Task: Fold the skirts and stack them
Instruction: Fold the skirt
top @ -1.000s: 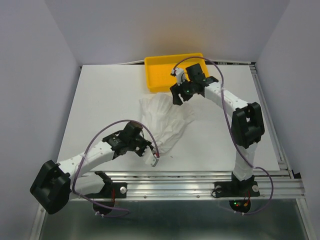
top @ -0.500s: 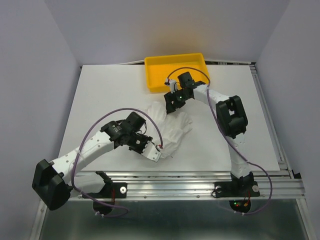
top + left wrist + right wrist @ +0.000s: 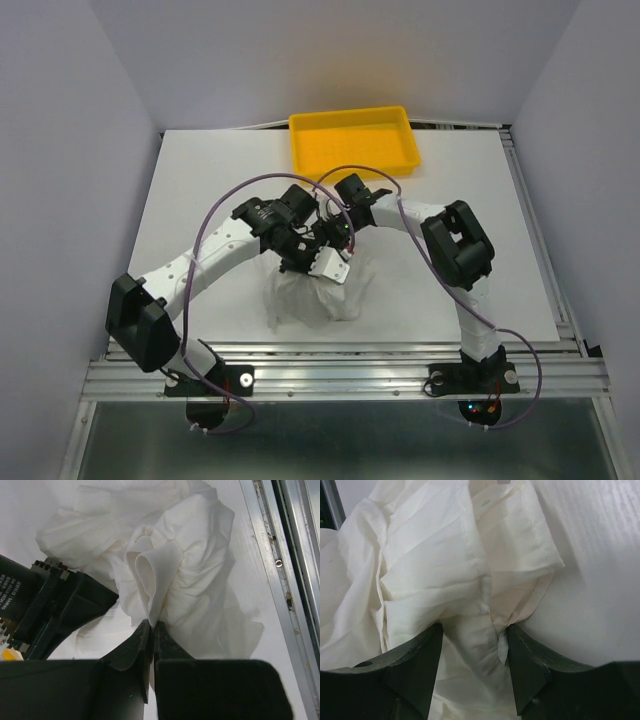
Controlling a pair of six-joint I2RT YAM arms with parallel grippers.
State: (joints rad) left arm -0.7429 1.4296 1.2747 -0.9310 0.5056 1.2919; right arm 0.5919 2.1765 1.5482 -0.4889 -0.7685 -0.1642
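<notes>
White table (image 3: 200,190) inside pale walls; yellow tray (image 3: 354,142) at top centre. Skirt (image 3: 312,296) bunched at lower centre, no clear long axis. Left gripper (image 3: 151,626) pinched tight on a fold; right gripper (image 3: 472,642) part-open around fabric.

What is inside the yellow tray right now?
Nothing visible: the tray shows only its bare yellow floor in the top view. The skirt lies bunched on the table near the front edge, pinched by the left gripper, with the right gripper around a fold.
</notes>
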